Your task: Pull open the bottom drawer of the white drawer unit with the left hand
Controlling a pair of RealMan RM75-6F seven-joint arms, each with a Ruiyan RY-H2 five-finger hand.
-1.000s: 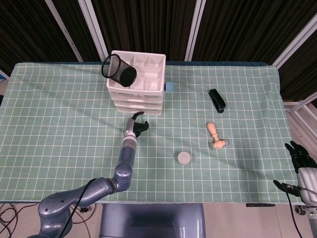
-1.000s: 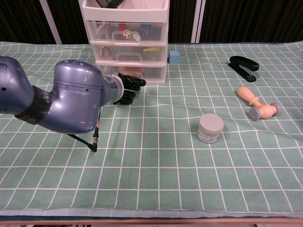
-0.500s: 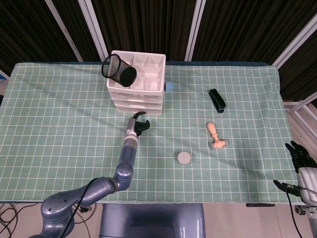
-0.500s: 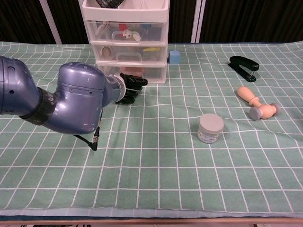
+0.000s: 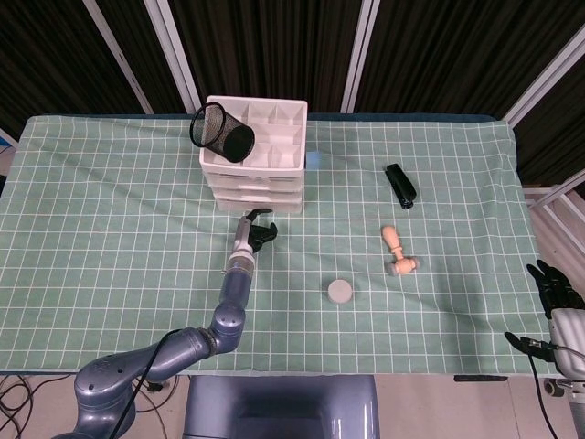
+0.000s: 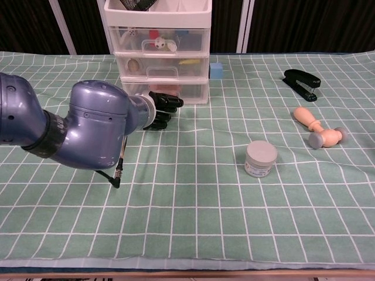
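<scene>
A: Three drawers are stacked in the white drawer unit (image 6: 157,52), and the bottom drawer (image 6: 170,91) is found just ahead of the left hand (image 6: 161,109), at fingertip height in the chest view.

B: Is anything held by that hand?

A: Nothing is seen in it. The fingers (image 5: 267,231) are curled like a hook but kept apart, close to the drawer front; whether the handle is touched cannot be told.

B: How should the pull be done well?

A: The hooked fingertips should be set behind the handle lip, centred on the drawer, and the pull should be drawn straight back toward the forearm. A slow, level draw is advised, since the light unit could be dragged across the green cloth (image 5: 110,219), and the mesh pen cup (image 5: 222,132) lying tilted on top, beyond the hand, could be shaken loose.

B: And the right hand (image 5: 558,291)?

A: It is parked far off to the right, fingers spread, holding nothing.
</scene>
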